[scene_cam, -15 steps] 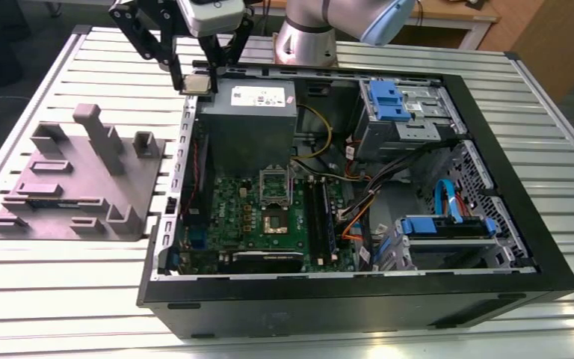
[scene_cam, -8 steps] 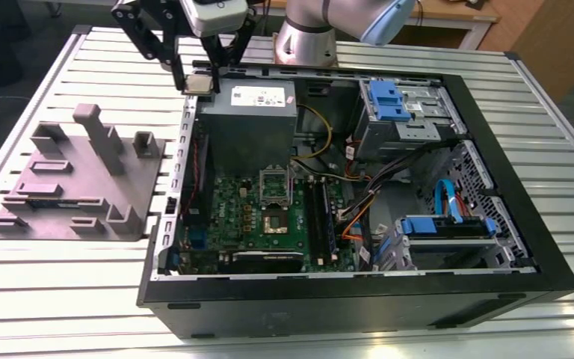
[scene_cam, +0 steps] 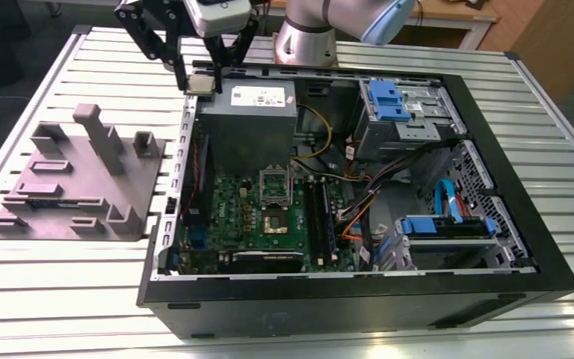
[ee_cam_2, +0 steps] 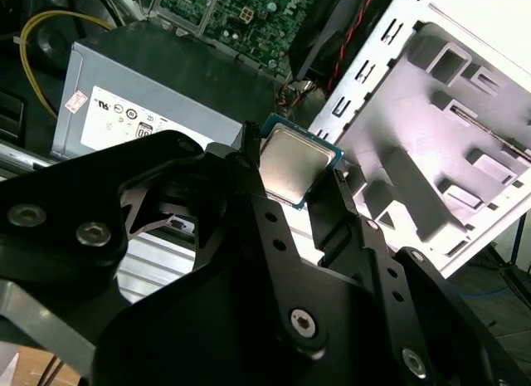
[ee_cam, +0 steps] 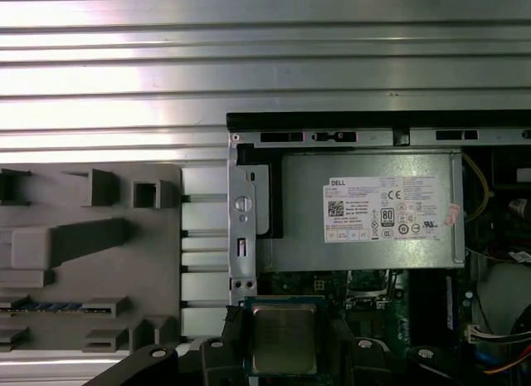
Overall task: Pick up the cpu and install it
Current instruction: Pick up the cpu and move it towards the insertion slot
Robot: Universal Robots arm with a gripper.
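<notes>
The cpu (ee_cam_2: 292, 163) is a small square chip with a silvery top and a thin green rim. My gripper (ee_cam_2: 292, 177) is shut on it, one black finger (ee_cam_2: 249, 166) on each side. In the exterior view the gripper (scene_cam: 200, 81) holds the cpu (scene_cam: 200, 84) in the air over the far corner of the open computer case (scene_cam: 526, 247), at that view's left, above the grey power supply (scene_cam: 247, 123). The dark square socket (scene_cam: 274, 213) lies on the green motherboard, well nearer the camera than the gripper. The first wrist view shows the cpu (ee_cam: 283, 336) over the motherboard's edge.
A grey moulded fixture (scene_cam: 72, 179) with posts and slots lies on the slatted metal table (scene_cam: 57, 292) beside the case. Inside the case are blue drive brackets (scene_cam: 392, 101), orange and yellow cables (scene_cam: 352, 224) and memory slots (scene_cam: 317, 213) next to the socket.
</notes>
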